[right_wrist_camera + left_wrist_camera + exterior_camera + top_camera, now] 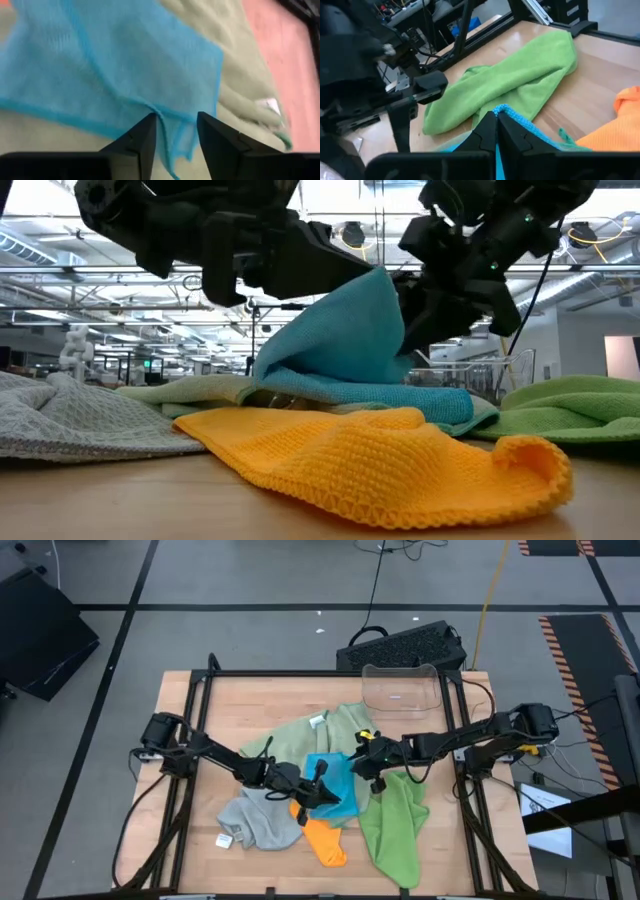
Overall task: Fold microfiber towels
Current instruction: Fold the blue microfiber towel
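A bright blue towel (338,798) lies mid-table on a sage green towel (335,728), with one part raised in a peak (375,300). My left gripper (318,778) comes from the table's left and is shut on that raised part. My right gripper (368,772) comes from the right and stands open, its fingers on either side of a blue towel edge (175,131). A grey towel (255,820), an orange towel (325,842) and a lime green towel (395,825) lie flat around them. My left gripper pinches the blue towel's hemmed edge (514,116) between its two shut fingers, coming nearly level from the table's left. That part is lifted above the pile, and the rest of the towel (430,402) slopes down onto the sage green towel. Whether my right gripper touches the blue towel cannot be told.
A clear plastic bin (400,690) stands at the table's far edge, with a black case (400,645) behind it. The dark frame rails (190,740) run along the table's left and right sides. Bare wood (200,860) shows at the near left.
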Tool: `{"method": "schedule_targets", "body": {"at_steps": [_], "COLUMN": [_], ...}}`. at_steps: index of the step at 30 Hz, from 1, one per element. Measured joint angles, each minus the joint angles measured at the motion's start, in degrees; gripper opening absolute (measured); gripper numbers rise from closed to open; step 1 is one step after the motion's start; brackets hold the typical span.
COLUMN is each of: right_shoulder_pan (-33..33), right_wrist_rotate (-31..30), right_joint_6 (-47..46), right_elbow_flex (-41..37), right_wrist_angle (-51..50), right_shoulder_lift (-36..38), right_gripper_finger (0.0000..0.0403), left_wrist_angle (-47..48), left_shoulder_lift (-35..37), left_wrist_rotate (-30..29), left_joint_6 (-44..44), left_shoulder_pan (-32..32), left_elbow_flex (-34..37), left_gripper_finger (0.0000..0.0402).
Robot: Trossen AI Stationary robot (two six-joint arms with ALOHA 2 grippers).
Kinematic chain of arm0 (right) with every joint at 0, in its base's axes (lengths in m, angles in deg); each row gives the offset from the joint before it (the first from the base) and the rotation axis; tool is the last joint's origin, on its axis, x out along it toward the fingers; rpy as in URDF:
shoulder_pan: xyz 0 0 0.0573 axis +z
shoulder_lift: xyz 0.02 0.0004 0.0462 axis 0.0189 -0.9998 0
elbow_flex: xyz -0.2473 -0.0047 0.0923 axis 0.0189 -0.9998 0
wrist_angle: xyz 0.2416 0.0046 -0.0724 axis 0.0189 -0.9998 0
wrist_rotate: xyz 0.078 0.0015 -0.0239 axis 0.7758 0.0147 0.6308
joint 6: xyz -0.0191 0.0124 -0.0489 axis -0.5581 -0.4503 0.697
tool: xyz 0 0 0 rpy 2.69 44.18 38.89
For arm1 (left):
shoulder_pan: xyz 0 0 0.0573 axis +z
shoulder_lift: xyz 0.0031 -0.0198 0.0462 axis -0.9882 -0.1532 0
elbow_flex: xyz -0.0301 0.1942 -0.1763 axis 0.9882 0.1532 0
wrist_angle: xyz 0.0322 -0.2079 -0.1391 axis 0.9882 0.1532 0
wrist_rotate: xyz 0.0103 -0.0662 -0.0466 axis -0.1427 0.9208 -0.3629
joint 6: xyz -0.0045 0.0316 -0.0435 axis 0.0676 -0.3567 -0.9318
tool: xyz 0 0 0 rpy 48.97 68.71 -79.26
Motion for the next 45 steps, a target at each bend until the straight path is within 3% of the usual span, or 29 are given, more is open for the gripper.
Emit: {"method": "schedule_targets", "body": {"at_steps": [8,15,19,22,26,29,32,36,45], "right_shoulder_pan": [2.71,5.04,7.94,10.41,13.07,13.3,12.73,12.38,9.34], "right_wrist_rotate": [-2.98,-2.79,-2.87,-3.51,-12.74,-18.55,-22.39,-22.28,-15.97], "right_joint_6": [-2.62,-14.84,-21.1,-24.24,-28.5,-33.14,-39.09,-42.13,-46.08], "right_elbow_flex": [0.03,-0.16,-2.03,-4.88,-9.3,-10.73,-10.78,-10.76,-10.64], "right_wrist_angle": [-4.22,-7.43,-5.44,1.74,12.41,15.23,13.63,12.63,12.58], "right_shoulder_lift": [5.44,6.47,6.5,6.5,5.37,4.2,2.83,1.19,-1.75], "right_gripper_finger": [0.0148,0.0148,0.0148,0.0148,0.0148,0.0148,0.0148,0.0148,0.0148], "left_wrist_angle": [-2.4,-2.48,4.22,14.65,24.59,25.37,31.15,42.64,45.96], "left_shoulder_lift": [0.09,2.43,7.14,11.51,14.68,14.88,14.57,11.42,1.71], "left_wrist_rotate": [-1.69,-3.25,-6.44,-10.74,-15.25,-17.88,-13.67,-7.55,9.01], "left_joint_6": [-7.04,-12.84,-13.98,-16.43,-19.4,-20.12,-22.11,-20.86,-18.43], "left_shoulder_pan": [0.46,0.33,0.27,0.03,-0.3,0.78,5.01,11.05,19.22], "left_elbow_flex": [-0.34,-0.96,-1.01,-1.03,-0.98,-1.04,-3.41,-8.97,-14.86], "left_gripper_finger": [0.0132,0.0229,0.0239,0.0233,0.0215,0.0197,0.0184,0.0191,0.0257]}}
